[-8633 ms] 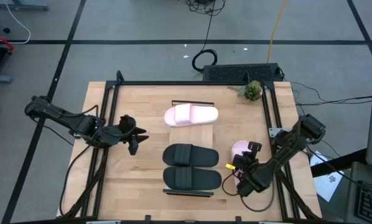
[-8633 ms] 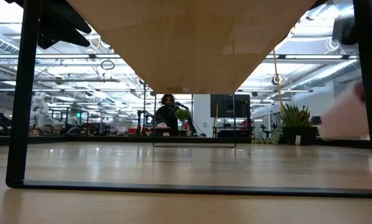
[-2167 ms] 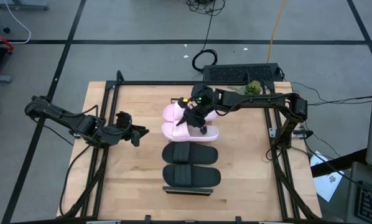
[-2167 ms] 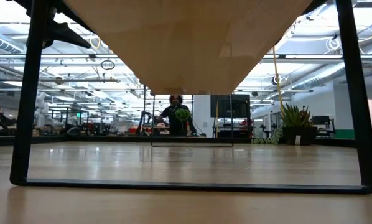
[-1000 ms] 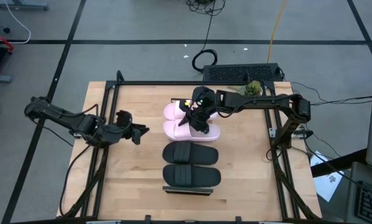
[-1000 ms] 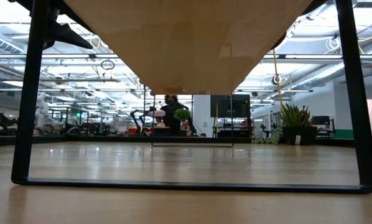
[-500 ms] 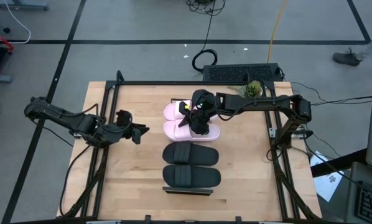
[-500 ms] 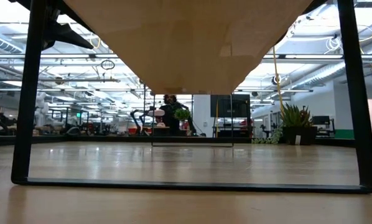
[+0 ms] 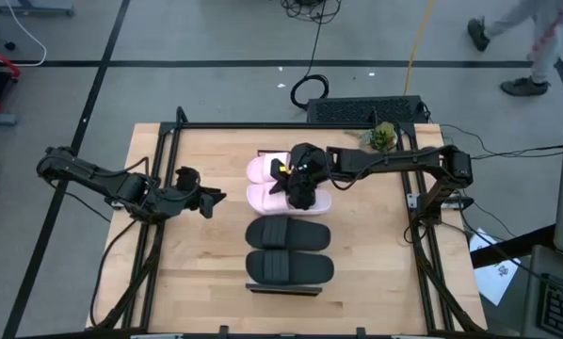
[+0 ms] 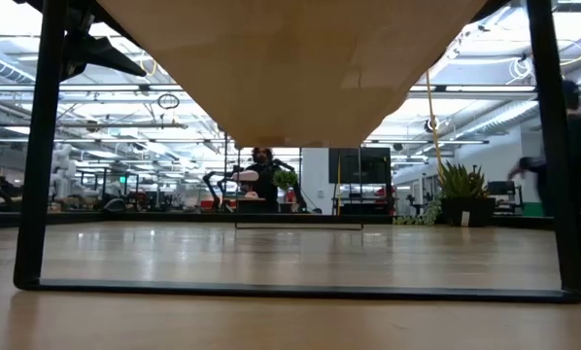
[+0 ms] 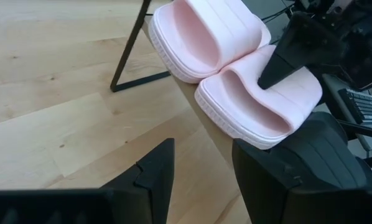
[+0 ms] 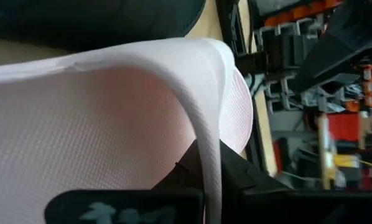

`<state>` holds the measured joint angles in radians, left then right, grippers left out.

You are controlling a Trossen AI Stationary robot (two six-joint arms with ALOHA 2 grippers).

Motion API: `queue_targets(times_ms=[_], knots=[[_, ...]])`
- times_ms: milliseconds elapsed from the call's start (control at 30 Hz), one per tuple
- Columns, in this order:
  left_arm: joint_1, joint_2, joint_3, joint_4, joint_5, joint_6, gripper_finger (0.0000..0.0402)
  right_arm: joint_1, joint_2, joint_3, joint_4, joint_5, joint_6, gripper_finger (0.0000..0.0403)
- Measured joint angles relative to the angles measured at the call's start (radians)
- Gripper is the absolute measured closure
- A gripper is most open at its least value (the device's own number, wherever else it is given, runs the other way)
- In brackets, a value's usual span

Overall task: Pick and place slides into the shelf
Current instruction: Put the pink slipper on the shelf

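Observation:
Two pale pink slides lie side by side on the far half of the shelf (image 9: 291, 156): the far one (image 9: 267, 169) (image 11: 204, 31) and the near one (image 9: 261, 198) (image 11: 260, 106). Two black slides (image 9: 286, 234) (image 9: 289, 268) lie on its near half. All four rest on their soles. My right gripper (image 9: 298, 188) (image 11: 285, 56) (image 12: 208, 168) reaches in from the table's right and is shut on the near pink slide. My left gripper (image 9: 206, 200) (image 11: 201, 152) waits open at the table's left, pointing at the shelf. The low view shows the shelf's underside (image 10: 290, 68) and the room beyond. My right gripper pinches the wide strap of the near pink slide at its edge (image 12: 204, 143). One finger (image 11: 284, 55) lies on top of the strap; the other is hidden under it. The fingers slant down from the table's right. The slide's sole lies flat on the shelf, against the far pink slide.
A small green plant (image 9: 382, 137) stands at the table's far right corner, and black frame rails (image 9: 168, 160) run along the table's sides. A person (image 9: 526, 38) walks on the floor beyond the far right corner. Bare tabletop (image 9: 216, 254) lies left and right of the shelf.
My right gripper has moved a long way from the table's near right toward the middle with the near pink slide and turned a lot. The slide has been set on the shelf beside the far pink slide. A person has walked into view beyond the table's far right.

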<state>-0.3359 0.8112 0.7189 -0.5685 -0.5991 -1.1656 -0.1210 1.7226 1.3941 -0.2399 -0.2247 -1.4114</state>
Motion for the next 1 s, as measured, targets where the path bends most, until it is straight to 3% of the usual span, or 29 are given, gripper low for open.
queue_targets(times_ms=[700, 1000], knots=[[0.000, 0.000, 0.000, 0.050, -0.001, 0.026, 0.0241, 0.048, -0.002, -0.002, 0.024, 0.051, -0.081, 0.0403], [0.000, 0.000, 0.000, 0.049, -0.001, 0.027, 0.0241, 0.077, -0.002, -0.002, -0.010, 0.129, -0.153, 0.0403]])
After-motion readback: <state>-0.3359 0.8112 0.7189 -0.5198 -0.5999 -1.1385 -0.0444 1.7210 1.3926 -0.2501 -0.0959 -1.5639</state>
